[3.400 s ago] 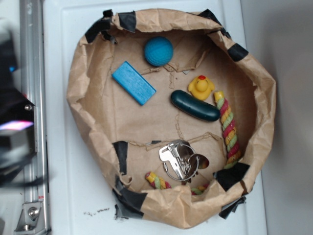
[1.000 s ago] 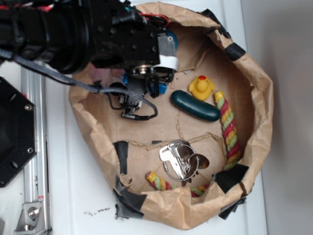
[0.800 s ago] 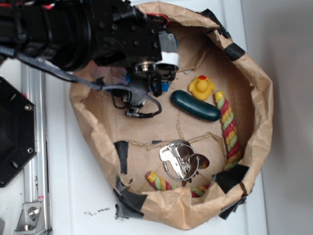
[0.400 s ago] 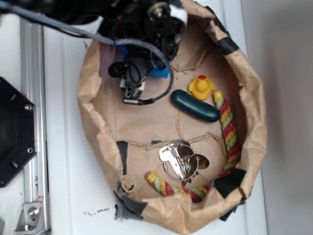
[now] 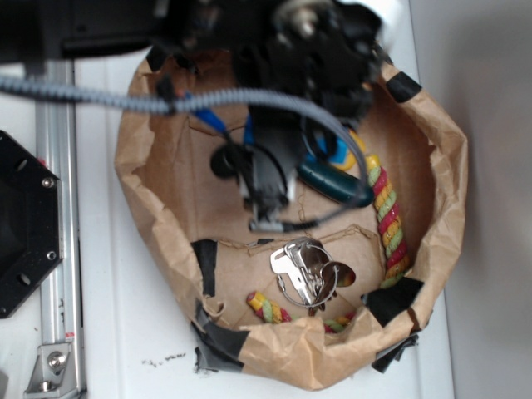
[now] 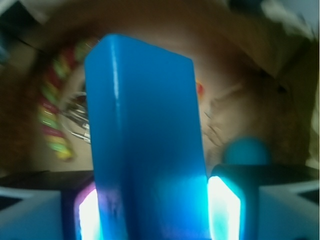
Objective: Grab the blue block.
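Note:
The blue block [image 6: 145,135] fills the middle of the wrist view, standing upright and lifted off the bag floor. My gripper [image 6: 150,212] is shut on its lower part, with a lit finger pad [image 6: 224,210] pressed against each side. In the exterior view the black arm [image 5: 307,50] reaches over the bag and hides the gripper. Only a sliver of the blue block [image 5: 319,146] shows beneath the arm, beside the yellow duck.
The brown paper bag [image 5: 436,166] has crumpled walls all round. Inside lie a dark green oblong toy [image 5: 332,184], a yellow duck [image 5: 344,155], a striped rope [image 5: 386,218] and a metal key ring [image 5: 301,270]. The round blue ball [image 6: 247,150] shows behind the right finger.
The arm has swung right and toward the bag's middle, blurred by motion. The blue block has left its spot on the left of the bag floor and travels in the gripper.

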`<action>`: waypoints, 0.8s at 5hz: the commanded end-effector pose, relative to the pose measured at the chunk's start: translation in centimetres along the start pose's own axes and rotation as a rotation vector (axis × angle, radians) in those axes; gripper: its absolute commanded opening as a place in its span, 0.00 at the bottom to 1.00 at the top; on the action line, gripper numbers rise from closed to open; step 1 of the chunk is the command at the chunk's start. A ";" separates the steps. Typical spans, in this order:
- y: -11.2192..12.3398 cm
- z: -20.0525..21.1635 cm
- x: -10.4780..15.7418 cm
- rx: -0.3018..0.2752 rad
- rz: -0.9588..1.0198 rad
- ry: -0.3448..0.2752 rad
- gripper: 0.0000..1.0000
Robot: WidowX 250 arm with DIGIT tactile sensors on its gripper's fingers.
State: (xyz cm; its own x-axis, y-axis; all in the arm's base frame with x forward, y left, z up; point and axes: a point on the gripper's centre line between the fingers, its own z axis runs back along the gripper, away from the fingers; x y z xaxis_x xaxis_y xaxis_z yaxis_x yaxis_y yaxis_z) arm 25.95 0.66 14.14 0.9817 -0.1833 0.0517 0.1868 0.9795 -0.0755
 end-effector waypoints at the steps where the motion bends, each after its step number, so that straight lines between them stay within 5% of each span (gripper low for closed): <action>1: -1.9 0.5 1.1 0.017 0.040 -0.003 0.00; 4: -2.1 0.6 -0.6 0.018 0.062 -0.003 0.00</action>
State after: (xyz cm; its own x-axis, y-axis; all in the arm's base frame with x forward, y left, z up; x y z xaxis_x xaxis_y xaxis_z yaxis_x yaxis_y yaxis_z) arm 24.92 -0.71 13.83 0.9918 -0.1278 -0.0006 0.1274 0.9890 -0.0748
